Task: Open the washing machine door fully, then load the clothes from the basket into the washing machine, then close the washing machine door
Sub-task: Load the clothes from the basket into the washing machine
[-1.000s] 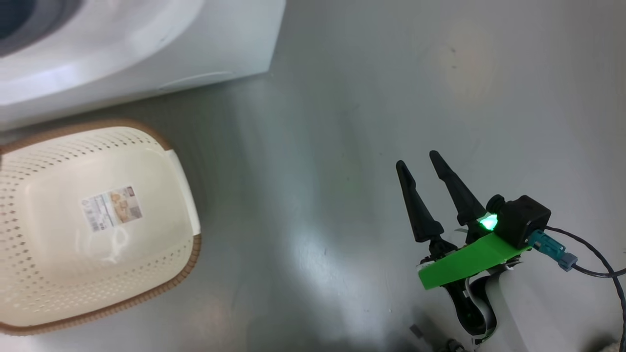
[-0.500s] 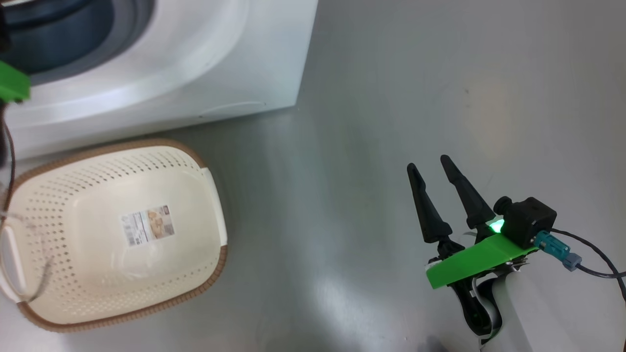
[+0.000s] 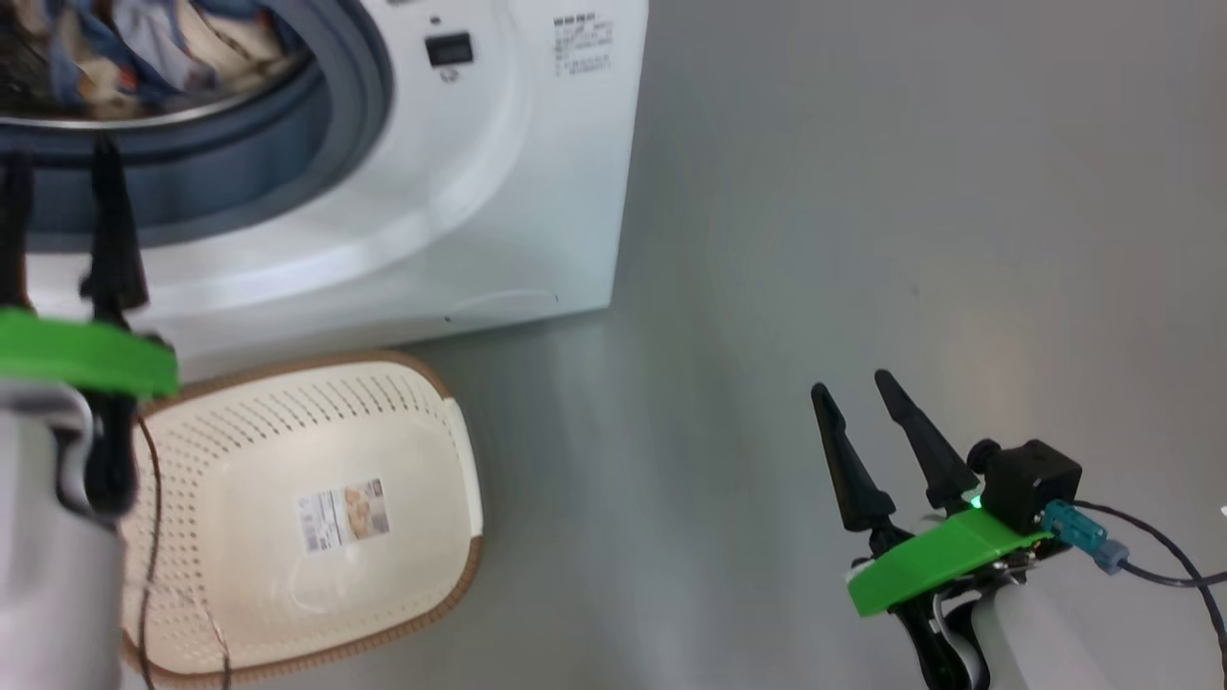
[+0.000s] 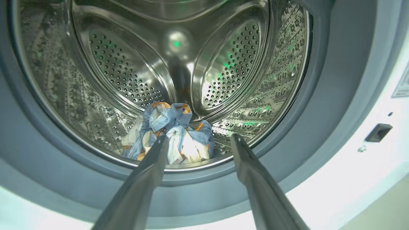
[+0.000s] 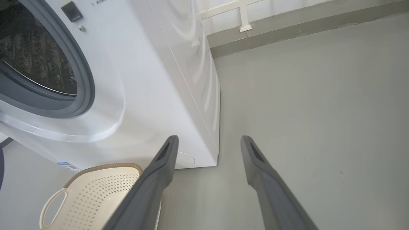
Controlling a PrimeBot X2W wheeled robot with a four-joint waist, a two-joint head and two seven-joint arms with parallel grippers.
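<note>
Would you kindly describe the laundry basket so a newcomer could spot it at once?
Start at the big white washing machine. On the grey floor just before its front stands the basket. It is cream perforated plastic with a brown woven-look rim and a label sticker inside.

Smooth grey floor [image 3: 824, 172] with soft glare meets a pale wall [image 5: 271, 4] above a grey skirting [image 5: 303, 25].

A smooth grey floor [image 3: 824, 172] spreads wide, glossy, with pale patches of reflected light; along its far edge runs a darker grey skirting strip [image 5: 319, 24]; above it a pale wall [image 5: 281, 3]; a white frame [image 5: 243, 17] reaches down to the strip.
</note>
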